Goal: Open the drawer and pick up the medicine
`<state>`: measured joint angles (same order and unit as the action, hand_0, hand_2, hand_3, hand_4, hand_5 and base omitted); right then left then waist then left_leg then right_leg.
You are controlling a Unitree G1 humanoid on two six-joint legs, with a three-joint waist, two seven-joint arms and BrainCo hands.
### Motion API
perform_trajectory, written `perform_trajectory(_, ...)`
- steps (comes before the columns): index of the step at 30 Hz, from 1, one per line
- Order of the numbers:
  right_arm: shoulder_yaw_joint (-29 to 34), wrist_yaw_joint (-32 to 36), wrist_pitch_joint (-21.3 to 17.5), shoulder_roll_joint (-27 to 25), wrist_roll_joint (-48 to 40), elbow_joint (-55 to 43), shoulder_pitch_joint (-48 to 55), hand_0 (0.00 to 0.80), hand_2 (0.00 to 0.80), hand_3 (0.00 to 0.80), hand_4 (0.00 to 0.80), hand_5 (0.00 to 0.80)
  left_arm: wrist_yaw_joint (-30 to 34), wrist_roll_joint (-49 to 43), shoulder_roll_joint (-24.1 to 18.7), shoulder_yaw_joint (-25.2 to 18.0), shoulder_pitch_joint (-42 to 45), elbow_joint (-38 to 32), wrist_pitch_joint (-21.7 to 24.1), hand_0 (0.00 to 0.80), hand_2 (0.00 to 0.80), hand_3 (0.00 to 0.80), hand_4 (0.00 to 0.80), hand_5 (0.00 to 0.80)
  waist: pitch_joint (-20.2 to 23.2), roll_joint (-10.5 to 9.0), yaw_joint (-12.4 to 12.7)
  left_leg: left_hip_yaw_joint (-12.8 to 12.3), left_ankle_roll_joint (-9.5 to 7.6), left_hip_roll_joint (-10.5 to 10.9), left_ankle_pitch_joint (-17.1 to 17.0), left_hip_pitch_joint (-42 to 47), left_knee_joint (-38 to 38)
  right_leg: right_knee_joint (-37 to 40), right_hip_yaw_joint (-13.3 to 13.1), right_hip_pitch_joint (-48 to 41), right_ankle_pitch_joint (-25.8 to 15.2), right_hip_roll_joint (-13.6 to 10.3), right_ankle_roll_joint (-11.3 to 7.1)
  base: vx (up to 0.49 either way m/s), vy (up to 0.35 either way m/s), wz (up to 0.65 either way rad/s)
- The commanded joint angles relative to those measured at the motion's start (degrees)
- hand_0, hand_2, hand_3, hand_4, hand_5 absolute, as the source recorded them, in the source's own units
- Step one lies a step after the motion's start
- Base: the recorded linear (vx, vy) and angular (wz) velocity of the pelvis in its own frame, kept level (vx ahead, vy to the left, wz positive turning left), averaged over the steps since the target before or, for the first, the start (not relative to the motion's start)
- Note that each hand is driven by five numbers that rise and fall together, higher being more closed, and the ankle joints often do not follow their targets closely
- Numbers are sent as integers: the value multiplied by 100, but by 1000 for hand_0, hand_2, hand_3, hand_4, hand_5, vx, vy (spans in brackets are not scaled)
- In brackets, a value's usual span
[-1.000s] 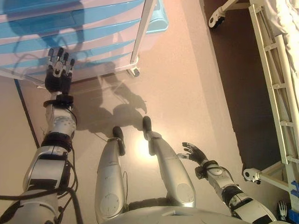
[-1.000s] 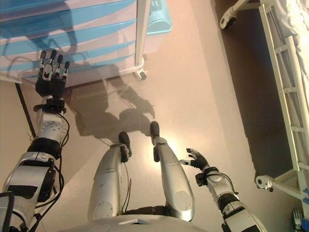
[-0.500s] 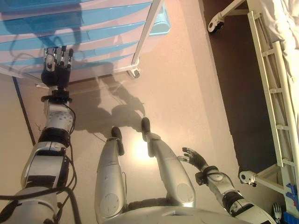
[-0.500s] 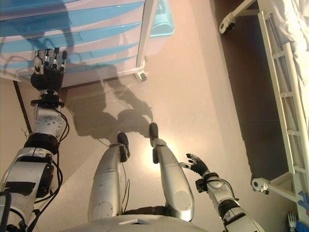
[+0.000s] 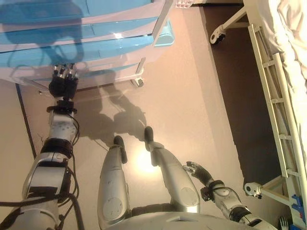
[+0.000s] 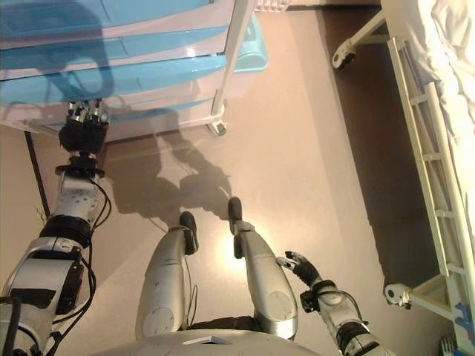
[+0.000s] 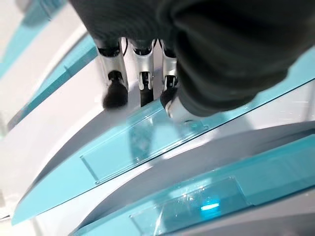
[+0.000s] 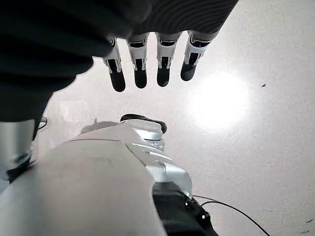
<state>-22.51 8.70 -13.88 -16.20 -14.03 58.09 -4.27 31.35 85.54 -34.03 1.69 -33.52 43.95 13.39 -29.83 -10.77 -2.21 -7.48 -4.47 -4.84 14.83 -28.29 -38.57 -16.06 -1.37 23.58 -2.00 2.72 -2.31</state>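
Note:
A white cabinet (image 5: 160, 19) with several translucent blue drawers stands at the upper left, all of them closed. My left hand (image 5: 63, 86) reaches up to a lower drawer (image 5: 103, 53). In the left wrist view its fingertips (image 7: 114, 93) touch the white ledge just above a blue drawer front (image 7: 147, 142), with the fingers partly curled and nothing held. My right hand (image 5: 197, 172) hangs low beside my right leg, open and empty; its fingers (image 8: 140, 69) point at the bare floor. No medicine shows in any view.
A hospital bed with a white rail frame (image 5: 271, 96) and casters (image 5: 217, 34) runs along the right side. A light blue bin (image 5: 166, 36) hangs on the cabinet's right side, above the cabinet's caster (image 5: 137, 82). Open floor lies between cabinet and bed.
My left hand has barely moved at the drawer fronts, and its fingers look shorter against them. The camera has shifted, so the cabinet shows more. The right hand has moved slightly.

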Motion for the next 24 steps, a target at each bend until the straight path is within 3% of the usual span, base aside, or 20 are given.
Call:
perform_trajectory(1, -441, -50, 27, 243, 303, -167, 414, 0, 0, 0, 0, 0, 1069, -349, -681, -572, -863, -2197, 567, 800, 800, 800, 800, 800, 329, -117, 397, 145, -60, 630, -272, -39, 291, 107, 92, -803, 284, 190, 27, -10, -56, 9)
perform_trajectory(6, -418, -218, 116, 313, 258, -250, 352, 0, 0, 0, 0, 0, 1176, -537, -455, -643, -316, -2371, 231, 800, 800, 800, 800, 800, 377, -36, 619, 351, -11, 693, -345, 105, 612, -54, 186, -905, 488, 255, 83, -15, -97, 21)
perform_trajectory(13, -252, -507, 449, 349, 267, -327, 249, 0, 0, 0, 0, 0, 1659, -841, 353, -823, 1492, -2708, -506, 800, 800, 800, 800, 800, 412, 182, 1146, 889, 140, 859, -667, 517, 1146, -219, 397, -1217, 740, 333, 181, 24, -105, 46)
perform_trajectory(18, 50, -504, 626, 241, 418, -231, 344, 0, 0, 0, 0, 0, 2373, -1234, 605, -999, 2843, -2793, -1383, 800, 800, 800, 800, 800, 510, 523, 1495, 1231, 279, 879, -989, 1010, 1536, -335, 625, -1612, 906, 270, 244, 123, -12, 60)
perform_trajectory(20, 239, -427, 723, 105, 505, -183, 426, 0, 0, 0, 0, 0, 2718, -1966, 570, -1075, 3608, -2574, -1875, 800, 800, 800, 800, 800, 644, 728, 1674, 1416, 366, 878, -1153, 1304, 1731, -377, 748, -1829, 940, 164, 247, 174, 56, 49)
perform_trajectory(24, 563, -307, 876, -160, 754, -55, 595, 0, 0, 0, 0, 0, 2868, -2753, 780, -1195, 4573, -1980, -2363, 800, 800, 800, 800, 800, 926, 1111, 1816, 1607, 506, 858, -1520, 1818, 2066, -396, 889, -2194, 963, -29, 237, 193, 141, 41)
